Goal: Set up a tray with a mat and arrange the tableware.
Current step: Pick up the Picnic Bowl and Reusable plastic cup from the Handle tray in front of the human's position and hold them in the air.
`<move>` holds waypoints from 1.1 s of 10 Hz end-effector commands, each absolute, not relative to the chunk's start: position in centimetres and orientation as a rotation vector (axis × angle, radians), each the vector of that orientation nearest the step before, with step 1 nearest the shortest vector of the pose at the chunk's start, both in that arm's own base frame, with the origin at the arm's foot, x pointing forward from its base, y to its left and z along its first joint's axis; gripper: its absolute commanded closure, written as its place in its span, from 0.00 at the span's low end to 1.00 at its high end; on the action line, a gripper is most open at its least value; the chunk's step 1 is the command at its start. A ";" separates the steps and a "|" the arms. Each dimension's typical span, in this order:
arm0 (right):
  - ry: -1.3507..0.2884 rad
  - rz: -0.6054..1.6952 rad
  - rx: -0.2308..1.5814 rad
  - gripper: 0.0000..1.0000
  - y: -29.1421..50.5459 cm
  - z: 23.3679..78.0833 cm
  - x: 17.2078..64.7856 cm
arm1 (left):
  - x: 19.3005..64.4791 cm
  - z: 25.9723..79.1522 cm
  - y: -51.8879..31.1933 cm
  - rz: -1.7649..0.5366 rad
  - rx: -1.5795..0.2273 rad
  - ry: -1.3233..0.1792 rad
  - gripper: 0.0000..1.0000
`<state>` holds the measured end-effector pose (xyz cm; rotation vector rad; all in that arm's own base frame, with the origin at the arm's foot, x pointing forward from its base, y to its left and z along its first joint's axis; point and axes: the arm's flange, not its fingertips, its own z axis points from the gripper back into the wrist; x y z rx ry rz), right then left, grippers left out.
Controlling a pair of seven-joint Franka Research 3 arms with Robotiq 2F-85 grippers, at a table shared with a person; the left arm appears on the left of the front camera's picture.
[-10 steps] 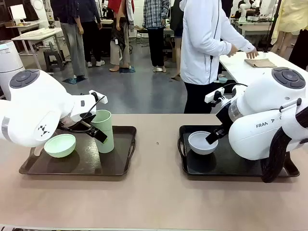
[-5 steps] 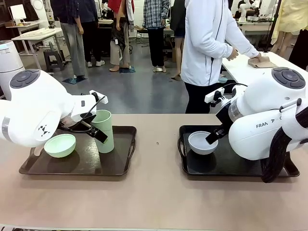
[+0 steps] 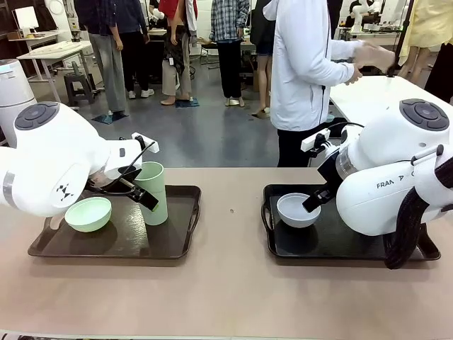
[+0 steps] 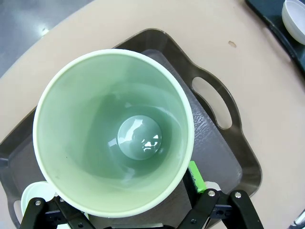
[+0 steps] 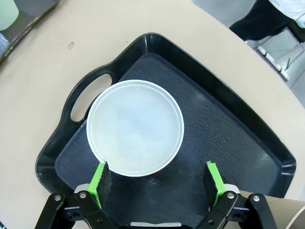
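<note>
While both arms sit low over their trays, notes by view.

Front view: left gripper (image 3: 140,193) at the mint green cup (image 3: 151,191), which stands upright on the right part of the left tray (image 3: 185,244). The mint green bowl (image 3: 88,213) sits just beside it, lower left. Right gripper (image 3: 313,200) hangs at the edge of the pale blue-grey bowl (image 3: 297,210) on the right tray (image 3: 272,251).

Left wrist view: the cup mouth takes up the centre of the frame. One green pad (image 4: 196,176) shows lower right, close under the rim; the other finger is hidden by the cup. The grip is not closed on the wall. The bare tray (image 4: 217,148) lies under the cup.

Right wrist view: fingers spread wide and gripping nothing. One pad (image 5: 101,179) is at the bowl's near rim and the other pad (image 5: 213,180) is well apart from it. The bowl rests centre-left on a dark textured tray (image 5: 228,138).

Handling, as judged: both pieces look hard, glossy and light. The cup's taper may let it slide, so pinch across the wall below the rim. The bowl is shallow, so pinch its rim, one finger inside and one outside.
</note>
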<state>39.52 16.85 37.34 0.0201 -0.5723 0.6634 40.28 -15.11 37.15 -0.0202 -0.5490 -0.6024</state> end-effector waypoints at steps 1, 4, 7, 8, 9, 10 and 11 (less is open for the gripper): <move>-0.572 0.663 0.021 0.00 16.8 37.3 39.5 | 40.3 37.2 -14.9 -0.598 -0.021 -0.550 0.00; -0.391 0.573 0.027 0.00 17.9 41.7 35.7 | 37.1 39.9 -14.5 -0.622 -0.014 -0.533 0.00; -0.110 0.408 -0.046 0.00 14.5 47.9 24.2 | 26.7 45.5 -9.1 -0.464 -0.118 -0.391 0.00; -0.073 0.334 -0.100 0.00 11.9 47.7 21.2 | 25.0 44.8 -7.9 -0.397 -0.159 -0.211 0.00; -0.034 0.259 -0.130 0.00 9.2 46.6 19.9 | 24.5 43.2 -7.9 -0.330 -0.158 -0.086 0.00; -0.166 0.274 -0.202 0.00 8.7 46.5 22.0 | 26.2 42.3 -8.2 -0.290 -0.082 -0.101 0.00; -0.078 0.325 -0.125 0.00 13.6 47.5 25.2 | 31.1 48.0 -10.6 -0.420 -0.130 -0.238 0.00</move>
